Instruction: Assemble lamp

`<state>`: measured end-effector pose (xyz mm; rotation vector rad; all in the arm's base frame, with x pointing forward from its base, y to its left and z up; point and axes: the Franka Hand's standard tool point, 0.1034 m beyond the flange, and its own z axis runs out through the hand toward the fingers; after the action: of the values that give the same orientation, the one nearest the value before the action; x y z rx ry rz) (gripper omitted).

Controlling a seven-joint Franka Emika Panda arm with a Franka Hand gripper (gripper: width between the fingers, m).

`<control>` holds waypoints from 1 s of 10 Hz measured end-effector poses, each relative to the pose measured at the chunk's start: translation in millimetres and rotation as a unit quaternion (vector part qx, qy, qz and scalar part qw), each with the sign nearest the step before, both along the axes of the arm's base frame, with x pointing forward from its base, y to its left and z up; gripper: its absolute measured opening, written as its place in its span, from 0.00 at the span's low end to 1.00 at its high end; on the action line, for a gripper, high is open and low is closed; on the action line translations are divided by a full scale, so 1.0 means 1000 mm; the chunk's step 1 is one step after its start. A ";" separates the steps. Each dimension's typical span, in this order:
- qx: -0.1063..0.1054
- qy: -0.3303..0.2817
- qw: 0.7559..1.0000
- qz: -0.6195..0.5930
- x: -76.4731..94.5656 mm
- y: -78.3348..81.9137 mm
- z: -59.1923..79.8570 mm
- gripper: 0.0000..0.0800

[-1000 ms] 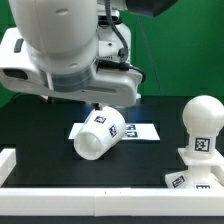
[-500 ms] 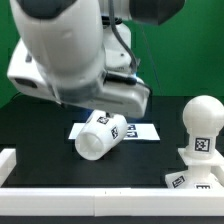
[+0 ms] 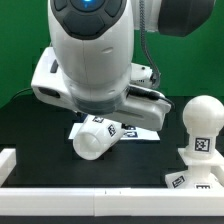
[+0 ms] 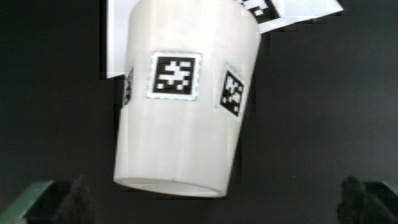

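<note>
The white cone shade (image 3: 97, 137) lies on its side on the black table, partly on the marker board (image 3: 140, 131). In the wrist view the shade (image 4: 178, 100) fills the middle, tags facing up, its narrow rim towards my fingers. My gripper (image 4: 210, 203) is open above it; dark fingertips (image 4: 48, 200) show far apart on either side, holding nothing. In the exterior view the arm hides the gripper. The round bulb (image 3: 203, 113) stands on the blocky base (image 3: 200, 145) at the exterior view's right.
A white rail (image 3: 90, 172) runs along the table's front edge. A small white tagged piece (image 3: 182, 181) lies at the front right. A green backdrop stands behind. The large arm body (image 3: 95, 60) hangs over the middle of the table.
The arm has swung towards the exterior view's right and lower, now hanging right over the shade. The shade, bulb and base have not moved.
</note>
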<state>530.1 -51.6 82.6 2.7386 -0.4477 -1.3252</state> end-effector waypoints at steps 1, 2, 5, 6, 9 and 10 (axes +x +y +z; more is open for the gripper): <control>0.000 0.000 1.000 -0.001 0.000 -0.001 0.000 0.87; 0.007 -0.009 1.000 -0.008 0.001 -0.002 -0.004 0.87; 0.035 -0.028 0.997 -0.061 0.001 -0.006 -0.014 0.87; 0.037 -0.029 0.997 -0.065 0.002 -0.005 -0.014 0.87; 0.033 -0.031 0.997 -0.063 0.002 -0.001 -0.026 0.87; 0.030 -0.029 0.997 -0.062 0.000 -0.003 -0.036 0.87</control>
<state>530.4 -54.2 46.8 2.8472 -0.6013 -1.3071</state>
